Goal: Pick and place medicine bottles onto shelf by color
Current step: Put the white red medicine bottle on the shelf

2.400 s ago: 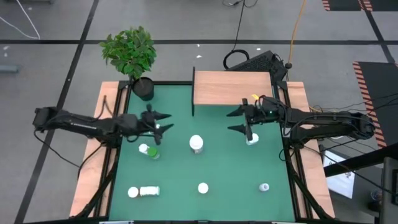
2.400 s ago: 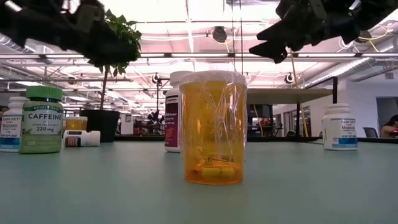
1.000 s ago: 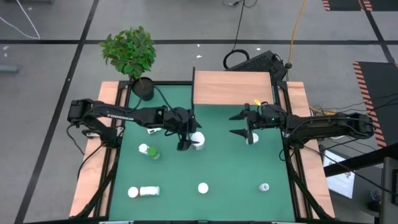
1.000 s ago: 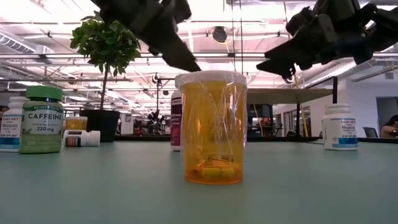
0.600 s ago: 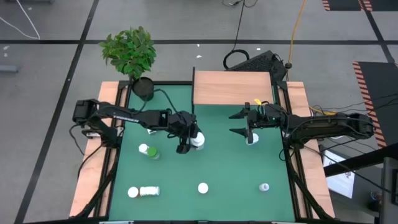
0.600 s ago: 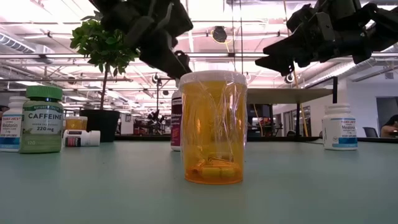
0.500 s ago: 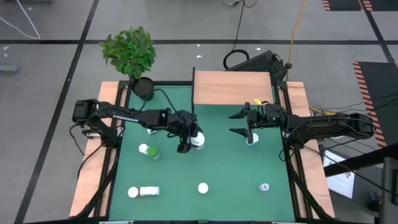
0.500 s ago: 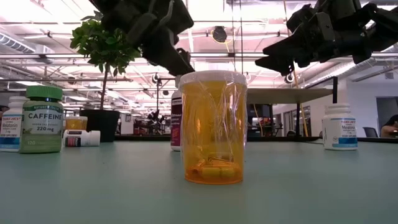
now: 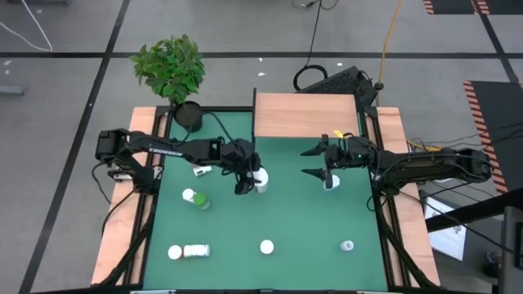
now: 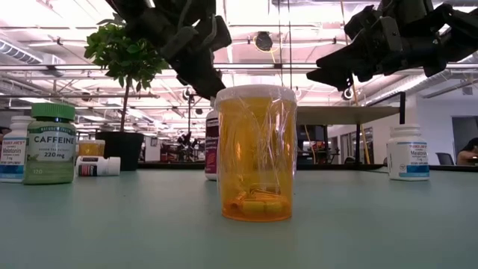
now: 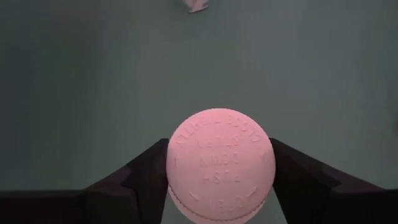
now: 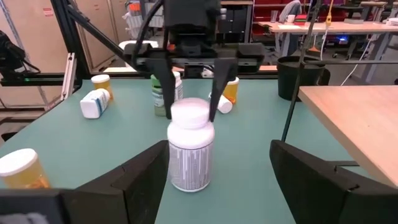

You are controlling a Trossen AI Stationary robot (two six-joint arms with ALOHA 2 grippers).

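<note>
Shelf [image 9: 306, 114] is sitting at the far edge of the mat, and its board is looking bare, so I'd judge sorting is barely underway: nothing placed, every bottle left to go.

Left gripper [image 9: 248, 179] is reaching in over mid-table, straddling the white bottle [image 9: 260, 180] from above. Left wrist view is showing its two fingers [image 11: 146, 171] sitting tight on either side of the cap [image 11: 221, 163], which is looking pink in that view. Fingers are touching the cap or just off it; I can't tell if the grip is actually made. The bottle is standing on the mat [image 9: 286, 212], not lifted.

Right gripper [image 9: 317, 161] is hanging just in front of the shelf, fingers spread wide and holding nothing, with another white bottle [image 9: 330, 181] right beside it on the mat.

Remaining on the mat:
- green-capped bottle [image 9: 198, 199] with a white cap next to it, left side
- bottle lying on its side [image 9: 196, 251] near the front left, another upright beside it
- orange vial [image 10: 255, 153] at front centre
- small bottle [image 9: 347, 245] at front right

Next step, as I read it: finish the grip, lift, carry to the shelf.
</note>
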